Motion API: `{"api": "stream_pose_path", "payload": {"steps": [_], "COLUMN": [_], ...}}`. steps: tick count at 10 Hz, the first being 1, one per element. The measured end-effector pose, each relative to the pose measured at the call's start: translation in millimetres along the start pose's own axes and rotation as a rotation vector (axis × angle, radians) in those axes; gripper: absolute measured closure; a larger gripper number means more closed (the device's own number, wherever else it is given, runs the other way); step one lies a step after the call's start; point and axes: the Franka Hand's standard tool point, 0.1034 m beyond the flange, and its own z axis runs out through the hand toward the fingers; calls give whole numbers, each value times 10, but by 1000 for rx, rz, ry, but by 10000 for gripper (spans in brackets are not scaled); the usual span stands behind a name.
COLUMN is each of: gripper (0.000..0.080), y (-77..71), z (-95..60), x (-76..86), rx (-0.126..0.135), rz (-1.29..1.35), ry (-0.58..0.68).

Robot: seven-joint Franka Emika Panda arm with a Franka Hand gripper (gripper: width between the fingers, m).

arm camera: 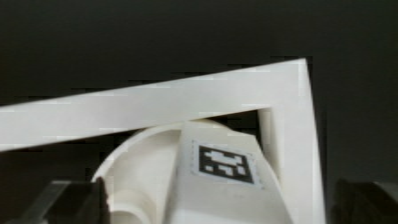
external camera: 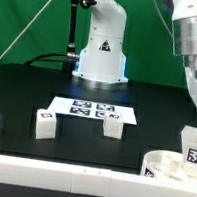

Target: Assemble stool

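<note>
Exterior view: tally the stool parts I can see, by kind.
Round seat: 1
Block legs: 3
Total: 4

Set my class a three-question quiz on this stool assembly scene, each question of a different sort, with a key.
1. How many legs stand alone on the table, in front of the marker board?
2. True or false: the seat lies on the marker board.
3. The third leg stands: A at the seat; B on the marker board; C beside the robot's base.
Key: 1 two; 2 false; 3 A.
</note>
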Motion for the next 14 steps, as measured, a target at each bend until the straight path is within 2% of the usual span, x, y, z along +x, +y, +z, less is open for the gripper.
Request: {"api": "stream_pose_path", "payload": {"steps": [5, 7, 9, 14], "gripper": [150, 150, 150, 150], "y": [11, 39, 39, 23], "z": [1, -32, -52, -47], "x": [2, -11, -8, 17], "rx": [-9, -79, -107, -102], "rz": [-375, -670, -921, -1289], "ry": [2, -11, -20, -22]}}
